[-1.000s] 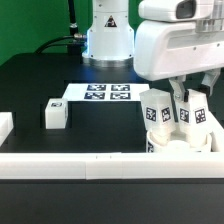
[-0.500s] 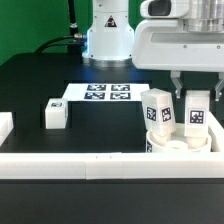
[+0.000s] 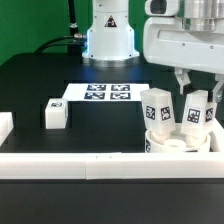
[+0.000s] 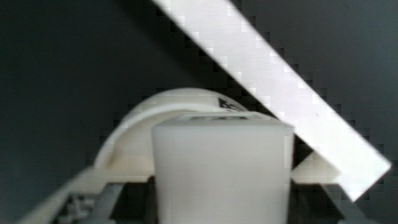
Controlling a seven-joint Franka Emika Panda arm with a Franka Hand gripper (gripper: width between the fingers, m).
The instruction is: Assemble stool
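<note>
Tabletop, marker board and rails around the pincer (image 3: 197, 92)

A black tabletop (image 3: 40, 85) spreads beneath the pincer. The flat white marker board (image 3: 105, 93), printed with square tags, lies on it well apart from the pincer, towards the exterior view's left. A long white rail (image 3: 70, 163) runs along the near edge, in front of the pincer. A rail end (image 3: 4, 125) sits far off at the exterior view's left. A green backdrop (image 3: 30, 25) stands behind. In the wrist view a white strip (image 4: 267, 70) slants across the dark surface just beyond the pincer.

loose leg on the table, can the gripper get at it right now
Probably yes: the loose leg sits by itself with nothing over it. The gripper hangs over the seat, so it must travel across first.
</note>
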